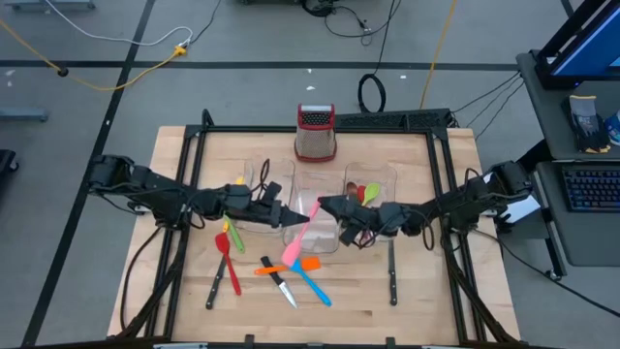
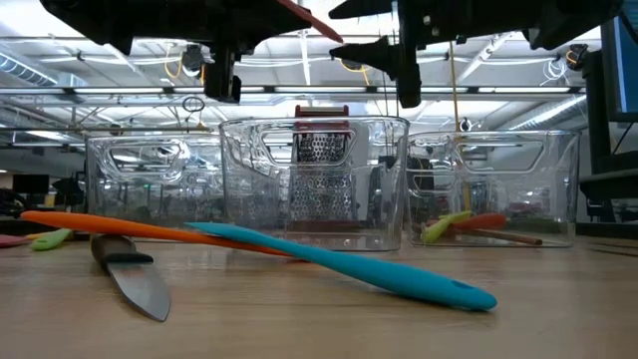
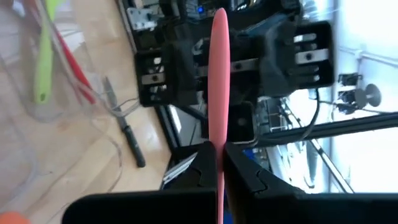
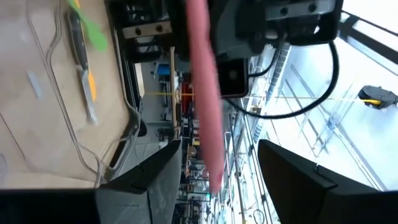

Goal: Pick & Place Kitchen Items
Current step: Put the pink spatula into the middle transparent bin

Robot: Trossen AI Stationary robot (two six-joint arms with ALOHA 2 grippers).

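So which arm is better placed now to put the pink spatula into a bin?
The left one, probably. The left gripper is shut on the pink spatula above the middle bin, while the right gripper stands open around it and holds nothing.

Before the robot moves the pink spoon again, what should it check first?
1. Left gripper shut on the pink spoon: ok.
2. Right gripper open and let go of the spoon: ok.
3. Spoon clear of the right fingers: ok, it sits in the gap between them.
4. Middle bin below has room: ok.
5. Grater out of the way behind the bins: ok.
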